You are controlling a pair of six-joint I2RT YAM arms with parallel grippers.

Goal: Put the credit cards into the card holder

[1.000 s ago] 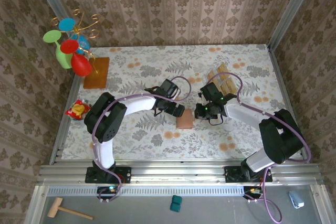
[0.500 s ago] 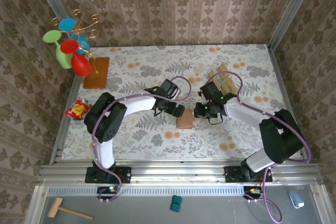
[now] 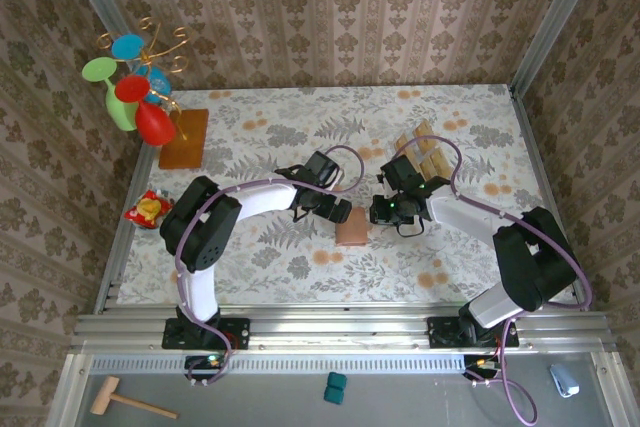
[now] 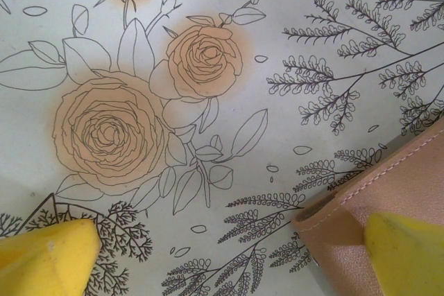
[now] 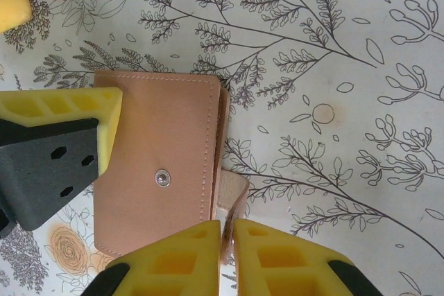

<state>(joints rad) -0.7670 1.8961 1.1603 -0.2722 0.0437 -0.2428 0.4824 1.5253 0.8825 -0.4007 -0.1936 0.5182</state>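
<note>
Right claw (image 5: pixel 227 232) low, tight on card (image 5: pixel 236 188)

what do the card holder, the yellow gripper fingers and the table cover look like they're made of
The card holder looks like matte tan leather or imitation, going by pale edge stitching and a small metal snap. The right gripper has fingers of matte yellow plastic with moulded hollows, possibly printed. The table cover is a smooth printed floral sheet, paper or vinyl; cannot tell which.
</note>
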